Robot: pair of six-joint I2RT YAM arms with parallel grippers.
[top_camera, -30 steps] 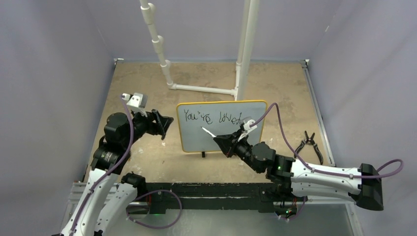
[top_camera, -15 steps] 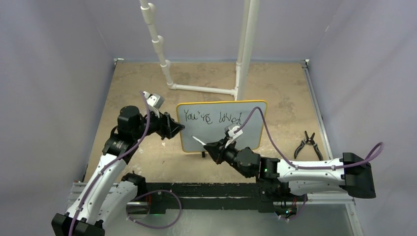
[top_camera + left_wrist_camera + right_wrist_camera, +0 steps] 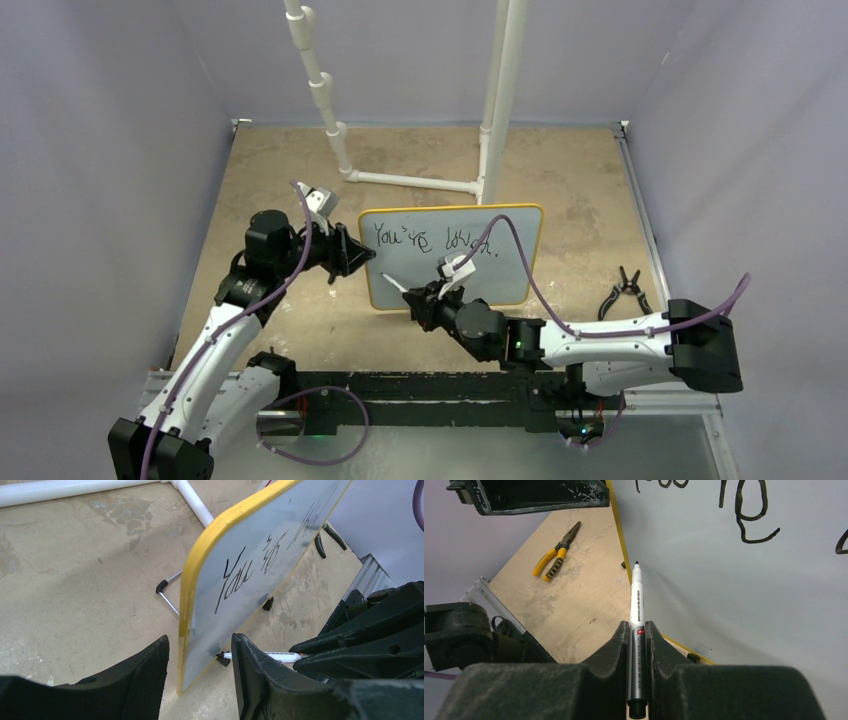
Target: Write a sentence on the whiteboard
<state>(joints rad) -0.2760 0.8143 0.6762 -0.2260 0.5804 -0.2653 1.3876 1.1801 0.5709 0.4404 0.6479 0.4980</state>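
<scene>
The whiteboard (image 3: 455, 275) stands upright in its yellow frame at mid-table. One line of the sentence (image 3: 430, 240), "You're loved", runs along its top. My left gripper (image 3: 357, 258) is open, its fingers (image 3: 145, 680) astride the whiteboard's (image 3: 260, 570) left edge with a gap on each side. The right gripper (image 3: 420, 298) is shut on a white marker (image 3: 636, 610) with its black tip pointing at the lower left of the whiteboard (image 3: 749, 590). The marker (image 3: 272, 656) tip sits very near the face; I cannot tell whether it touches.
Pliers (image 3: 625, 292) with black handles (image 3: 551, 562) lie on the table right of the board. A white pipe frame (image 3: 420, 183) stands just behind the board. Grey curtain walls close in both sides.
My left arm swung right to the board's left edge and its jaws narrowed around it. My right arm carried the marker left and down across the board.
</scene>
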